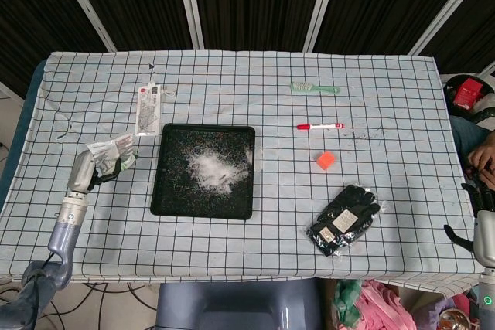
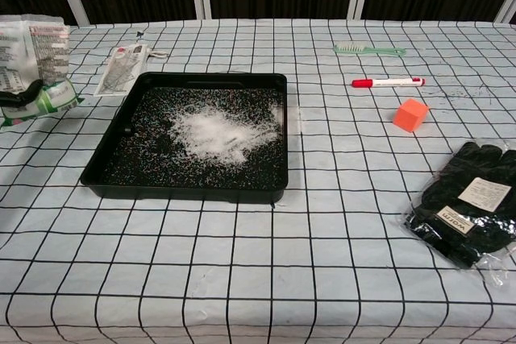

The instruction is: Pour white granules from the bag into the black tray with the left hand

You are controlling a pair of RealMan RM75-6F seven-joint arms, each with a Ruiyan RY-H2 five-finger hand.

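Note:
The black tray (image 1: 157,191) (image 2: 185,192) lies left of the table's middle, with a heap of white granules (image 1: 210,171) (image 2: 214,131) and scattered grains in it. My left hand (image 1: 87,169) (image 2: 19,97) grips the printed white-and-green bag (image 1: 113,151) (image 2: 35,60) left of the tray, upright and low over the cloth. Whether the bag touches the table, I cannot tell. My right hand (image 1: 481,226) shows only at the head view's right edge, off the table, fingers apart, nothing in it.
A flat white packet (image 1: 147,108) (image 2: 121,68) lies just behind the tray's left corner. To the right are a green brush (image 1: 315,88) (image 2: 369,50), a red marker (image 1: 320,126) (image 2: 387,82), an orange cube (image 1: 325,161) (image 2: 411,113) and bagged black gloves (image 1: 343,219) (image 2: 468,203).

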